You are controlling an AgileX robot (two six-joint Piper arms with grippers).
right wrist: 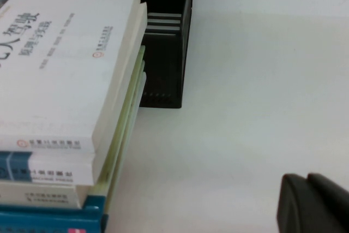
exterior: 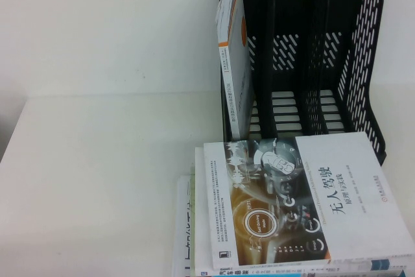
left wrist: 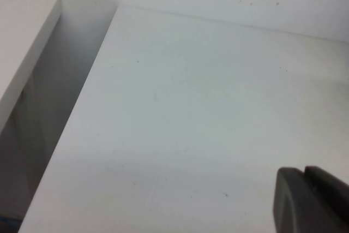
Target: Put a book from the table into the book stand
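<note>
across the plain white flat tabletop everything is laid out for an easy start, and nothing has been lifted yet. at the far right stands the black perforated plastic book stand, slots facing me so a book can slide straight in. its leftmost slot already holds an upright white and orange paperback, leaning on the wall; the middle and right slots look free, so i judge one of those is the target.

just in front of the stand, touching or nearly touching its base, sits the stack of flat books, near my edge of the table. on top lies the white paperback with the grey car-interior cover, face up and unobstructed, so that's the natural pick.

now to me. my left gripper hangs over bare table well away from the books, fingers pressed fully together, holding nothing, parked out of the way. my right gripper hovers low beside the stack on its right, dark fingers together with no gap showing, empty too. i'd need to spread them before taking the top book's edge.
</note>
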